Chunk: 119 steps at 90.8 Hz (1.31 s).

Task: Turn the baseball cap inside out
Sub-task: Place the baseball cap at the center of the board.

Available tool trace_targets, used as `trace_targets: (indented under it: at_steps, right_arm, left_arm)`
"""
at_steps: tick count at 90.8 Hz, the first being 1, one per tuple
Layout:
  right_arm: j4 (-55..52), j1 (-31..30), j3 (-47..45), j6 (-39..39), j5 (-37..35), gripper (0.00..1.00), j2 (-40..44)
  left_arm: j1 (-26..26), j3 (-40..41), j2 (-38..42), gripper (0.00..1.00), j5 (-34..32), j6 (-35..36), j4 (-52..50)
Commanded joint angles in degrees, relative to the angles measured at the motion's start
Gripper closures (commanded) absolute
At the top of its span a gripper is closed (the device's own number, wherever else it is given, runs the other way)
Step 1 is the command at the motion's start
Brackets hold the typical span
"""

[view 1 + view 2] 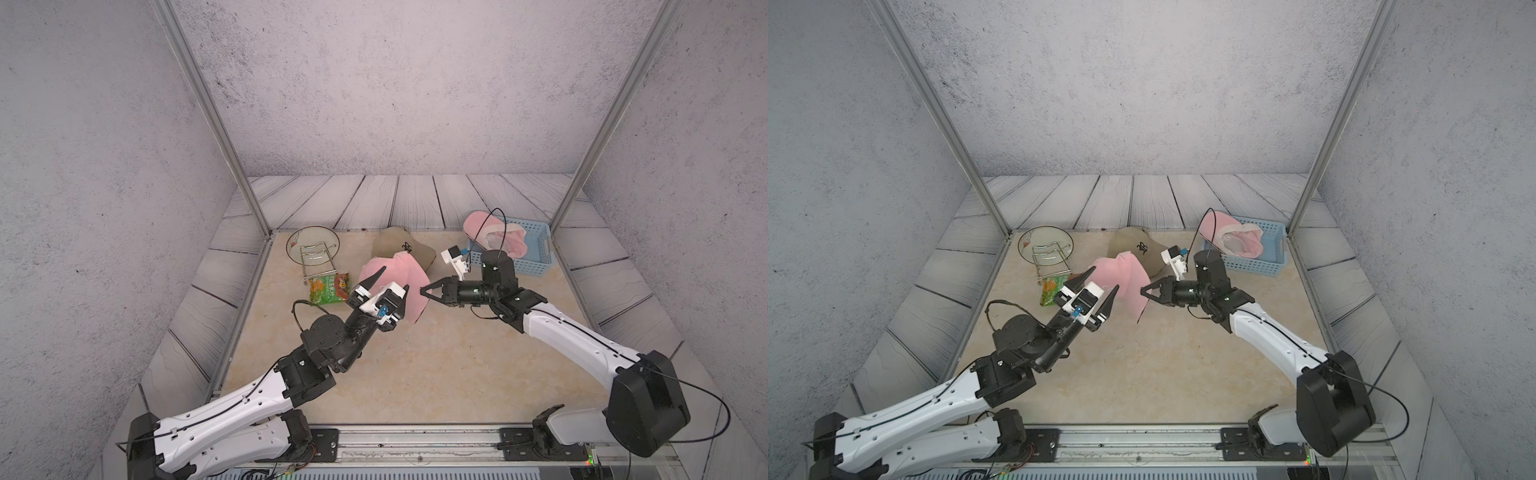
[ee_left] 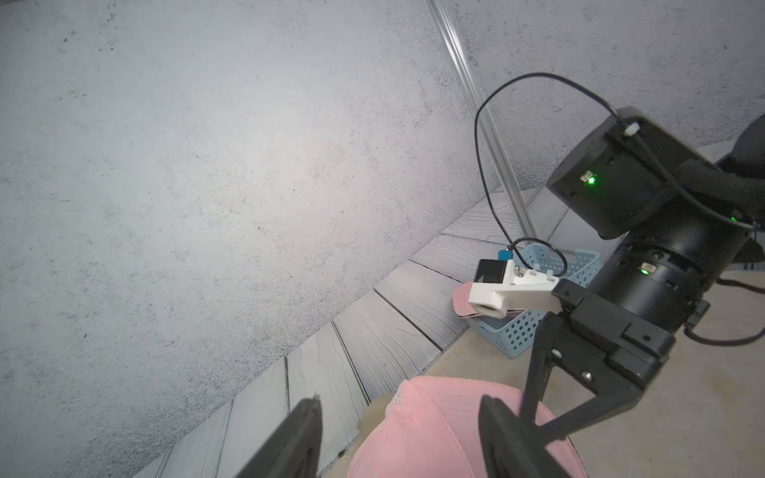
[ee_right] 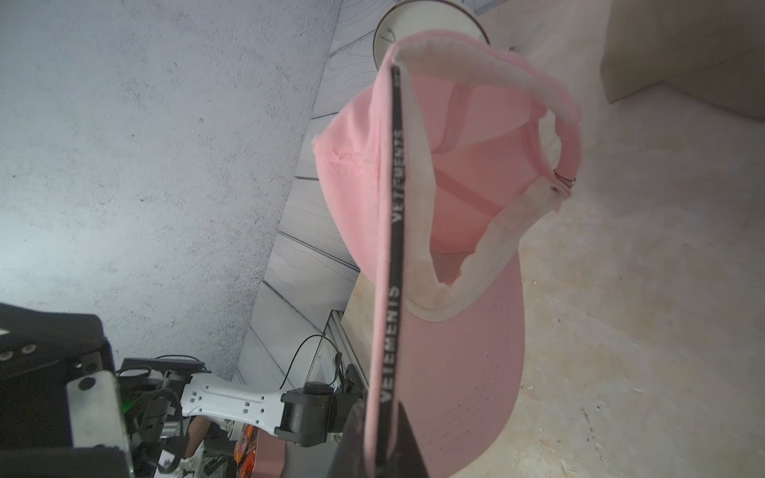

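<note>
Right gripper [image 1: 424,291] is pinching the brim edge of the pink cap [image 1: 413,270] in both top views & is holding it up over the table [image 1: 415,374], while the left gripper [image 1: 395,277] is hovering w/ its jaws spread wide, just beside the cap's round top. Left wrist cam is showing those spread fingers [image 2: 298,434] w/ the cap [image 2: 422,426] sitting between & past them; the cap's lower part is getting cut off there. Right wrist cam is showing black tape [image 3: 393,248] on the cap's edge running down between the pressed-together fingers [image 3: 407,455], w/ the hollow inside [image 3: 463,165] facing the cam. To do this step well, I think the left gripper should be pushing the round top in thru the opening while the right one is gripping tight, so nothing is slipping. Whether the left fingers are touching cloth is hard to tell.
</note>
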<state>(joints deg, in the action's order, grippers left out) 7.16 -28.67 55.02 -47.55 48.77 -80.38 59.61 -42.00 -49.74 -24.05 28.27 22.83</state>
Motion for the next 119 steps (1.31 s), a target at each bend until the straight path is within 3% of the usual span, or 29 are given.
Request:
trace_targets:
  at_steps: [1, 18, 41, 55, 63, 80, 100, 119]
  right_arm:
    - [13.6, -0.7, -1.1, -6.9, 5.3, 1.0, -3.2]
    - [20.2, -1.2, -1.2, -11.3, 7.5, 1.0, -8.7]
    - [44.2, -1.1, -2.3, -26.2, 10.5, 1.0, -19.2]
    - [51.3, -1.1, -2.4, -30.4, 11.3, 1.0, -25.2]
    - [48.1, -0.9, -2.6, -27.6, 11.2, 1.0, -26.5]
    - [29.9, 0.2, -1.9, -14.4, 9.8, 1.0, -26.1]
    - [22.9, 2.4, -1.8, -8.7, 10.1, 1.0, -28.1]
    - [9.2, 4.5, 1.0, 1.6, 7.6, 0.86, -28.5]
  left_arm:
    - [-0.6, 0.1, 0.7, 0.34, -6.7, -5.9, 0.1]
    - [-1.8, 0.4, 1.3, 0.35, -7.9, -9.4, -0.4]
    - [-2.2, 0.4, 0.5, 0.35, -7.5, -9.5, -1.3]
    - [-2.5, 0.5, 0.0, 0.35, -7.4, -9.9, -1.9]
    - [-2.6, 0.5, -0.1, 0.35, -7.3, -10.2, -2.2]
    - [-2.8, 0.6, -0.7, 0.35, -7.6, -10.1, -2.9]
    - [-3.0, 0.6, -1.0, 0.35, -7.5, -10.0, -3.6]
    - [-3.1, 0.8, -1.0, 0.34, -7.5, -9.9, -3.9]
